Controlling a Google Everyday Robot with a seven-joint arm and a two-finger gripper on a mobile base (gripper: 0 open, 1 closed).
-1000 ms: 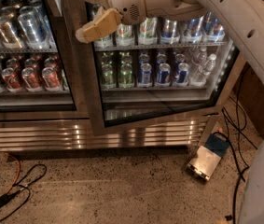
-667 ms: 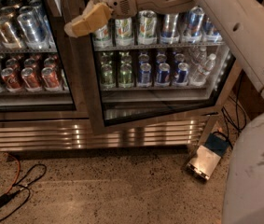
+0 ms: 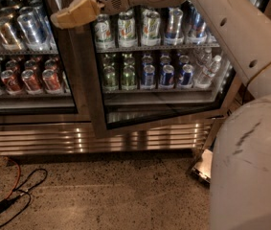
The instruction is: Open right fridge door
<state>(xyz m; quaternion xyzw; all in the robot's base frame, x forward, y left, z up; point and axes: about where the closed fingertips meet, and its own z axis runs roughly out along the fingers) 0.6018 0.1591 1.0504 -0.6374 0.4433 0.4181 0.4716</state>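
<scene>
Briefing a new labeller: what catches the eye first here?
The robot's pale arm sweeps in from the right, with its gripper at the top, by the frame between the two doors. Below it, the right fridge door stands ajar, its bottom edge angled out from the cooler, with drinks cans on lit shelves behind.

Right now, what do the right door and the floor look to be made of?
Right door: clear glass pane, cans show through it; dark frame with brushed-metal edges, probably steel, by the streaky sheen. Floor: speckled polished stone, likely terrazzo. The gripper, tan, probably plastic, is by the door's upper left edge.
</scene>
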